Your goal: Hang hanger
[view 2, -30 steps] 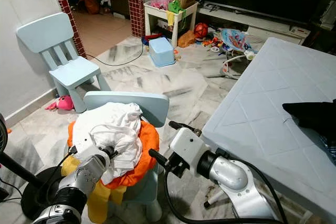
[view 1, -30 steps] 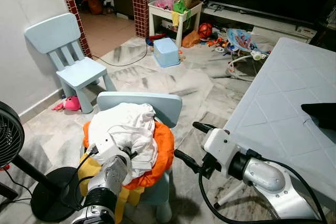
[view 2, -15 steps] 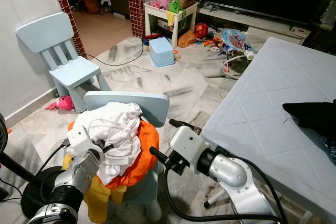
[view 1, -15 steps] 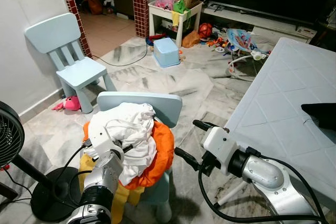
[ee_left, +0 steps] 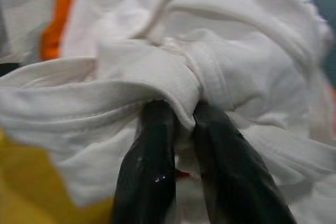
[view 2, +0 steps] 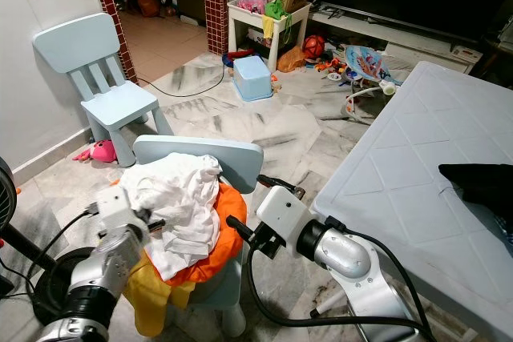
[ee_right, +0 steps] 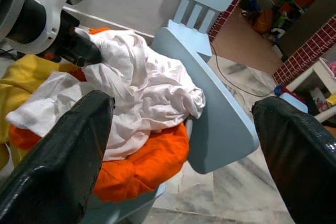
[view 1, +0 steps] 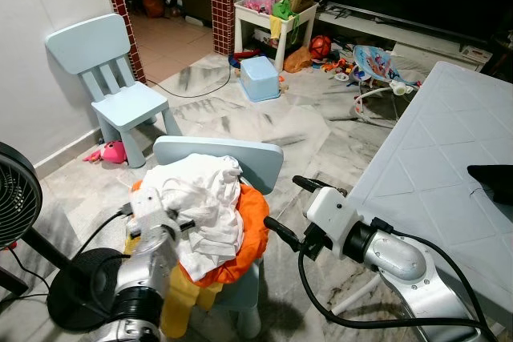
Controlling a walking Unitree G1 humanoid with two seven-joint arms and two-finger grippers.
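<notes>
A heap of clothes lies on a small light-blue chair (view 1: 220,152): a white garment (view 1: 204,202) on top, an orange one (view 1: 250,230) beneath, a yellow one (view 1: 180,302) hanging at the front. My left gripper (ee_left: 181,121) is at the heap's left side, shut on a fold of the white garment, which bunches over its fingertips. My right gripper (view 1: 280,201) hovers beside the chair's right edge, open, its fingers (ee_right: 58,166) spread wide with nothing between them and pointing at the heap.
A white table (view 1: 433,166) with a black cloth (view 1: 493,178) fills the right side. A standing fan (view 1: 16,198) and its base are at the left. A second blue chair (view 1: 112,86), a blue stool (view 1: 260,78) and scattered toys lie farther back.
My left wrist has shifted up and to the left at the heap, still pinching the white garment. The right gripper has hardly moved. The camera has shifted slightly.
</notes>
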